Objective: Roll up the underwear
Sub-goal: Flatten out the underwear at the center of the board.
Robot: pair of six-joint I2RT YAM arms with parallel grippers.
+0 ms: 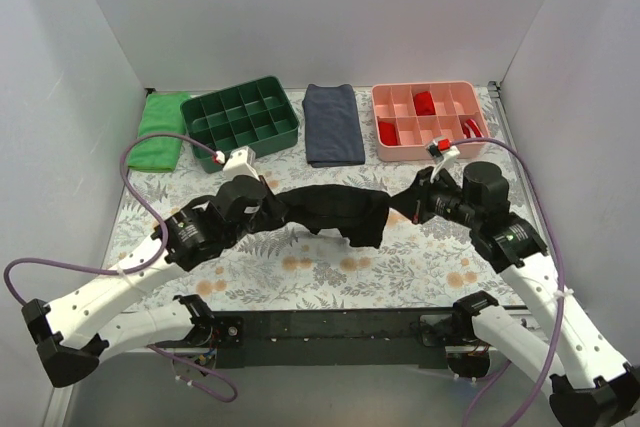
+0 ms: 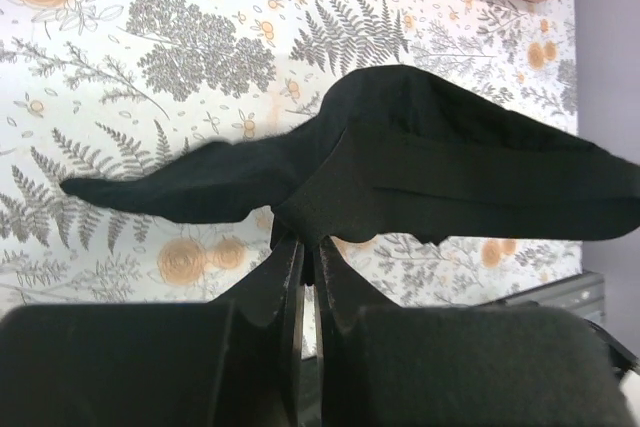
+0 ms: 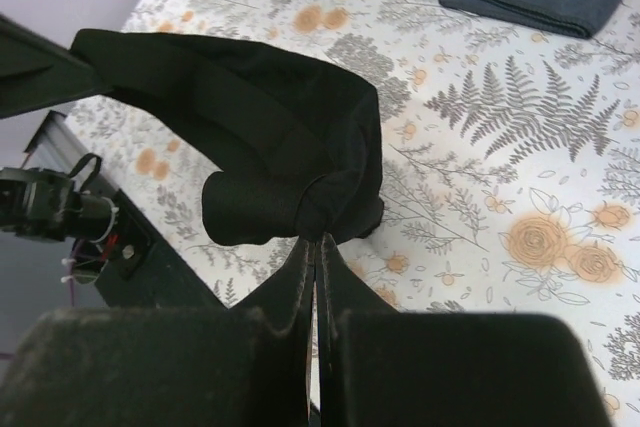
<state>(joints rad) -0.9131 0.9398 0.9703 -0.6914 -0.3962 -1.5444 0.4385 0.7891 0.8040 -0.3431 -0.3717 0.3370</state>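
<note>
The black underwear (image 1: 335, 212) hangs stretched between my two grippers above the floral table, its middle sagging. My left gripper (image 1: 268, 209) is shut on its left end; in the left wrist view the fabric (image 2: 420, 162) spreads out from the pinched jaws (image 2: 310, 247). My right gripper (image 1: 412, 203) is shut on its right end; in the right wrist view the cloth (image 3: 260, 137) bunches at the closed jaws (image 3: 318, 239) and runs off to the upper left.
A green compartment tray (image 1: 242, 117), a folded navy-grey cloth (image 1: 332, 123) and a pink tray (image 1: 430, 119) with small red rolled garments (image 1: 424, 102) stand along the back. A green cloth (image 1: 160, 129) lies at the back left. White walls enclose the table.
</note>
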